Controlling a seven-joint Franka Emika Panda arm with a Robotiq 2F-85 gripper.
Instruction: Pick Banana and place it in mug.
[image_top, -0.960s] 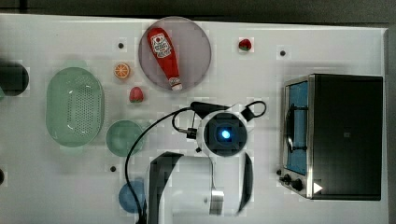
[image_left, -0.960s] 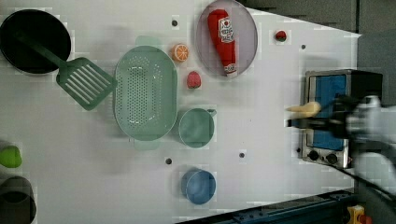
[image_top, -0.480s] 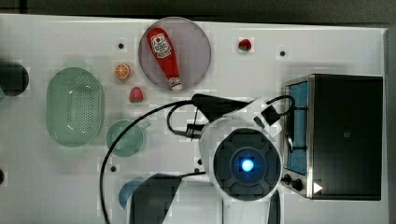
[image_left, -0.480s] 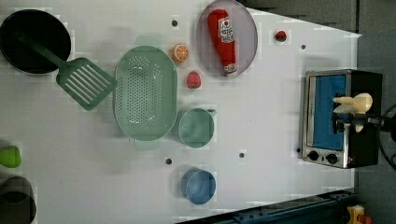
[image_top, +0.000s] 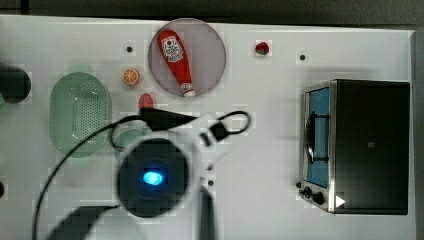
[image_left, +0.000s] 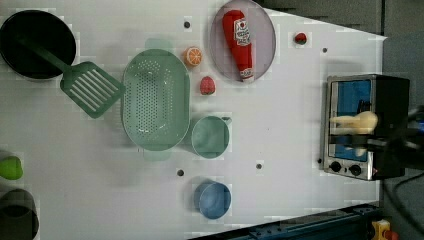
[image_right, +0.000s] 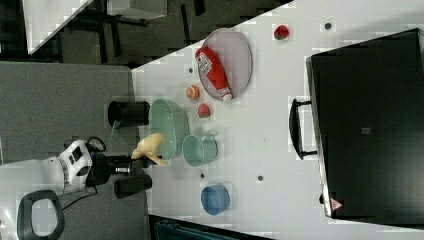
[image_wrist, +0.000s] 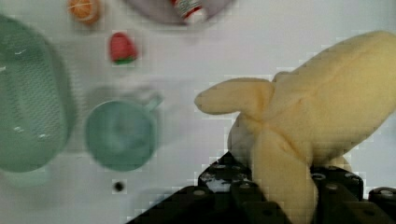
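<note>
White table (image_left: 280, 115); toaster oven (image_left: 360, 125) at the left view's right. Green colander (image_left: 156, 100) beside pale green mug (image_left: 210, 136). Gripper (image_wrist: 280, 186) pinching plush banana (image_wrist: 308, 116), held aloft, apart from mug. Strawberry (image_wrist: 122, 47) just beyond mug's handle.

A ketchup bottle (image_left: 239, 44) lies on a round plate (image_left: 268, 35); an orange slice (image_left: 192, 56) sits beside a green colander (image_left: 155, 100).
</note>
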